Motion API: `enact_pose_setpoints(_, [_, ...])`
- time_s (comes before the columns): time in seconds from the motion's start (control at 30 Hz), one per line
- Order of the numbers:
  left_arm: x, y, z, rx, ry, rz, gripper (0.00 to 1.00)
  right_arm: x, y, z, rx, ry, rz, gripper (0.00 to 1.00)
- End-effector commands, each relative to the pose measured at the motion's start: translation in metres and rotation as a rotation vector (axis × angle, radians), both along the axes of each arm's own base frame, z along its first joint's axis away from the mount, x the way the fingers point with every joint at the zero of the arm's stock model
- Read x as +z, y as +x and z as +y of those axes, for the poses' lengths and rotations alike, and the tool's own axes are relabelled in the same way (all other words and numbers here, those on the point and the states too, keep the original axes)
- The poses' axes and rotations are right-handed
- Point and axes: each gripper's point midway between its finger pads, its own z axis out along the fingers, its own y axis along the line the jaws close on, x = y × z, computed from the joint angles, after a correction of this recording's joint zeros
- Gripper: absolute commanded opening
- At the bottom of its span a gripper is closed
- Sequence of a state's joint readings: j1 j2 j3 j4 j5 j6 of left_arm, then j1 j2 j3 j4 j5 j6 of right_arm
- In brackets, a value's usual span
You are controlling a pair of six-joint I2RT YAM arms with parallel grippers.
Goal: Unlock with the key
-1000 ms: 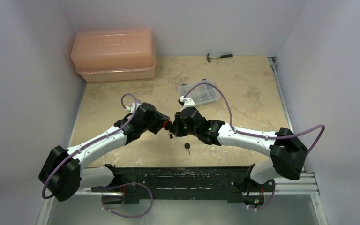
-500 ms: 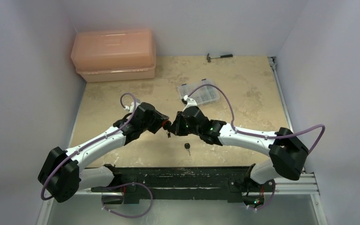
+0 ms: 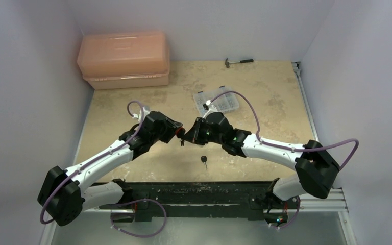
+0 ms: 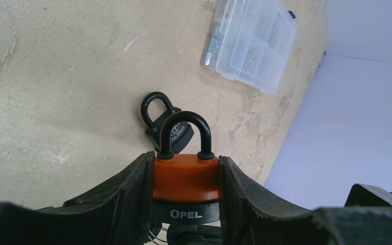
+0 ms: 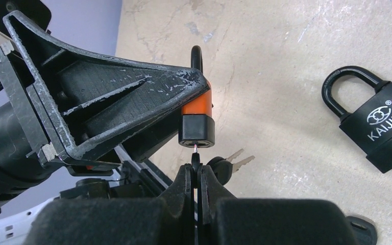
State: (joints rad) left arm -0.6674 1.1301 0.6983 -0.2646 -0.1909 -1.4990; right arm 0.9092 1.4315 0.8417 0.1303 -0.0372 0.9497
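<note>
My left gripper (image 4: 186, 163) (image 3: 178, 133) is shut on an orange padlock (image 4: 186, 178) (image 5: 198, 104) with a black base, held above the table with its shackle closed. My right gripper (image 5: 196, 171) (image 3: 190, 137) is shut on the black head of one key from a bunch. That key's thin blade tip sits in the keyhole under the lock. Two more keys of the bunch (image 5: 228, 164) hang beside it. The key (image 3: 204, 160), single and black-headed, lies on the table nearer the arm bases, apart from both grippers.
A black padlock (image 5: 375, 120) (image 4: 176, 133) lies on the table below the grippers. A clear parts box (image 3: 216, 103) sits just beyond them. At the back are a pink toolbox (image 3: 124, 60) on the left and a small hammer (image 3: 239, 62).
Both grippers have risen together a little, with the lock and the held key still meeting. The single key on the table has not moved.
</note>
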Motion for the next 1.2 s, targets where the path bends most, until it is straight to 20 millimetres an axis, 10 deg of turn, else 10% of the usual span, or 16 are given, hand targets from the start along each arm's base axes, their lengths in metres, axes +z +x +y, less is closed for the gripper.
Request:
enact_pose_setpoints(0.0, [0.067, -0.025, -0.051, -0.218, -0.255, -0.085, 0.0, 0.068, 0.037, 0.007, -0.091, 0.204, -0.149, 0.0])
enact_pose_setpoints(1.17, [0.225, -0.01, -0.065, -0.346, -0.266, -0.47, 0.0, 0.235, 0.089, 0.019, 0.063, 0.423, -0.588, 0.0])
